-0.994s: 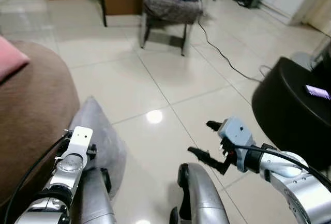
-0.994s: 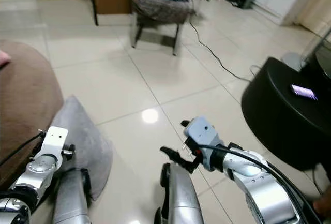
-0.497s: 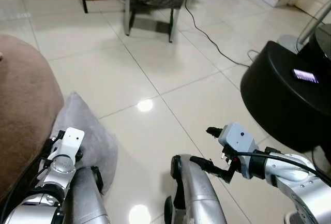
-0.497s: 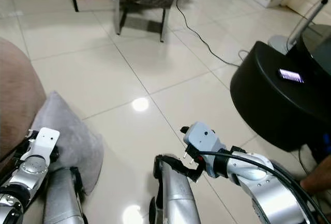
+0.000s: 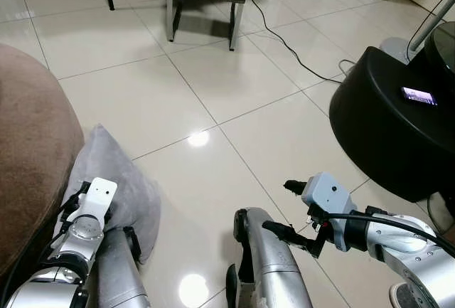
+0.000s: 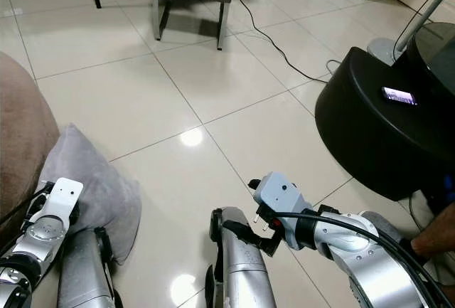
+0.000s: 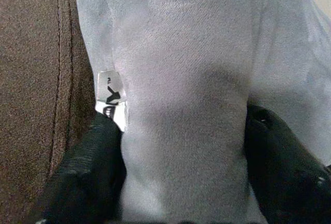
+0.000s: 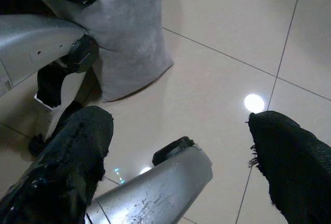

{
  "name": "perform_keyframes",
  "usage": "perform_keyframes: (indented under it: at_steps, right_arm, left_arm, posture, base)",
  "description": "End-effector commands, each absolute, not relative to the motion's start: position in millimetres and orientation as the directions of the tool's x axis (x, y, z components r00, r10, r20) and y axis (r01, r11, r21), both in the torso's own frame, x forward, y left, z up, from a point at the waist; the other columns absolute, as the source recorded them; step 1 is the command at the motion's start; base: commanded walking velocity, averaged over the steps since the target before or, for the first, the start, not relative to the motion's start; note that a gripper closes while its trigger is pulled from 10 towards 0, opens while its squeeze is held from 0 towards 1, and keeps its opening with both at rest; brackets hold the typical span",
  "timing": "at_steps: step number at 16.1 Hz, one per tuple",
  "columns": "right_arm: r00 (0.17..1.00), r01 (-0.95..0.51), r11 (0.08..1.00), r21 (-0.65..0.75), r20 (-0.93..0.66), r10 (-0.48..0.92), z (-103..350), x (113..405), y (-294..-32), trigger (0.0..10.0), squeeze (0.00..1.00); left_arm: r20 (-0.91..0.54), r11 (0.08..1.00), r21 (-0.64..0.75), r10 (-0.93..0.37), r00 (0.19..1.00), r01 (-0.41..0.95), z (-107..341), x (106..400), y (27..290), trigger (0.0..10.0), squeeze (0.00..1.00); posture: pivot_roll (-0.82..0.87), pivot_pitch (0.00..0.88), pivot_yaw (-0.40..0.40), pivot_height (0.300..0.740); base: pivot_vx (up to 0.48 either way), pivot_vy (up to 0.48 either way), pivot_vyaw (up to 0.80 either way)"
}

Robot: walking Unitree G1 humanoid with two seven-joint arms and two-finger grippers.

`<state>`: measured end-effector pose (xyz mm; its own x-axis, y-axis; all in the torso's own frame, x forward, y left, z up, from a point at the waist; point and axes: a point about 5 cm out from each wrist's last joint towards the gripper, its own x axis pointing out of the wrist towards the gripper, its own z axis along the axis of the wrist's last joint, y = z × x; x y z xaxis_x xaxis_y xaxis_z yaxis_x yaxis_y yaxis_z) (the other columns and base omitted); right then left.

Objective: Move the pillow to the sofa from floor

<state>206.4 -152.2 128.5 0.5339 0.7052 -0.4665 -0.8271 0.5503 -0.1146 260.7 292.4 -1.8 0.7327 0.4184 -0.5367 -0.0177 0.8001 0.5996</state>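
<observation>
Left eye view: we see the grey pillow on the tiled floor, leaning against the brown sofa; our left arm reaches down onto its near end.
Right eye view: our right gripper hangs above bare tile, well apart from the pillow, with a black round table off to the right and a phone lying on it.
Left wrist view: our left gripper is clamped on the pillow, one black finger on each flank, the fabric bunched between them and a small white label at the seam; the sofa's brown side lies just beside it.
Right wrist view: the right gripper's fingers stand wide apart, holding nothing, pointed at the floor and the pillow's far corner.
Step in hand: we judge the grasp made and the lift not yet begun.
Next move: we would raise the pillow clear of the floor, then swing it up over the sofa's edge before letting go.
</observation>
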Motion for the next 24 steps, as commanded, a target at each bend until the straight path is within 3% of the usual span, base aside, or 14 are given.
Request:
perform_keyframes:
  at_steps: [1, 18, 24]
  right_arm:
    - [0.531, -0.833, 0.541, -0.12, -0.451, 0.717, 134.0, 205.1, -152.4, 10.0, 0.0]
    - [0.547, -0.824, 0.551, -0.13, -0.436, 0.715, 131.6, 210.4, -149.9, 10.0, 0.0]
    - [0.626, -0.759, 0.637, -0.136, -0.422, 0.655, 118.3, 222.7, -153.2, 10.0, 0.0]
  left_arm:
    - [-0.582, 0.806, 0.591, 0.405, 0.706, 0.025, -11.4, 252.1, 289.3, 0.0, 0.0]
    - [-0.588, 0.824, 0.562, 0.334, 0.737, 0.075, -10.2, 263.0, 272.5, 0.0, 0.0]
    - [-0.599, 0.87, 0.484, 0.252, 0.76, 0.093, -12.4, 269.3, 252.8, 0.0, 0.0]
  posture:
    - [-0.28, 0.15, -0.174, 0.536]
    - [-0.24, 0.076, -0.127, 0.536]
    - [-0.18, 0.013, -0.086, 0.536]
  base:
    - [0.0, 0.0, 0.0]
    - [0.0, 0.0, 0.0]
    - [0.0, 0.0, 0.0]
